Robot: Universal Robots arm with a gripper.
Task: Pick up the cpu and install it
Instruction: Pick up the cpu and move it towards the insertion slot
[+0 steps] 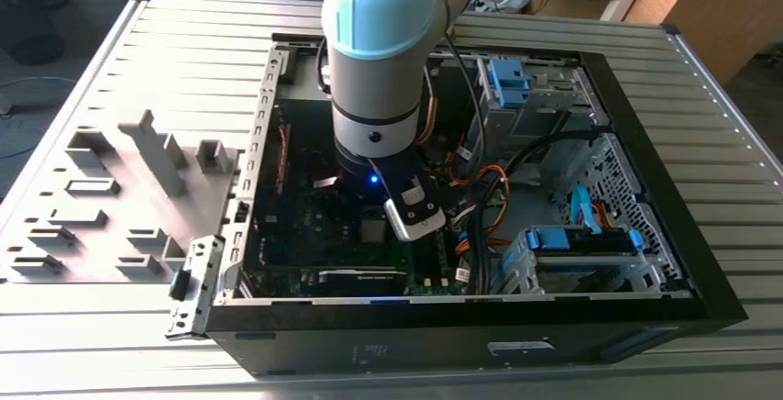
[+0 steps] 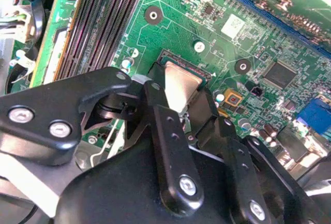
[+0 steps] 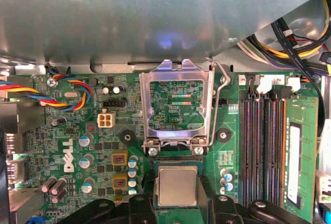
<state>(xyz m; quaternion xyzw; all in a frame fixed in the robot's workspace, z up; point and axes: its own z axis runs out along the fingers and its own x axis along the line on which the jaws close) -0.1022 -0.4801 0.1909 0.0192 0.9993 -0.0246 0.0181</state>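
The cpu (image 2: 181, 81), a small pale silver-grey square, lies low over the dark socket (image 2: 206, 74) on the green motherboard (image 2: 176, 22). My gripper (image 2: 181, 100) has one black finger (image 2: 155, 107) on each side of it, shut against its edges. In the first wrist view the cpu (image 3: 177, 184) sits level in the socket opening between the fingers of the gripper (image 3: 177, 198). The socket's metal load frame (image 3: 176, 105) stands swung open beyond it, with its lever (image 3: 223, 79) raised. In the exterior view my arm (image 1: 373, 97) reaches straight down into the open computer case (image 1: 636, 189).
Long memory slots (image 3: 258, 146) run beside the socket. Bundled coloured cables (image 3: 31, 92) and capacitors (image 3: 85, 159) crowd the other side. A blue drive bay (image 1: 588, 239) and cable loops (image 1: 538, 157) fill the case's right in the exterior view. Grey holder fixtures (image 1: 123, 189) stand on the slatted table's left.
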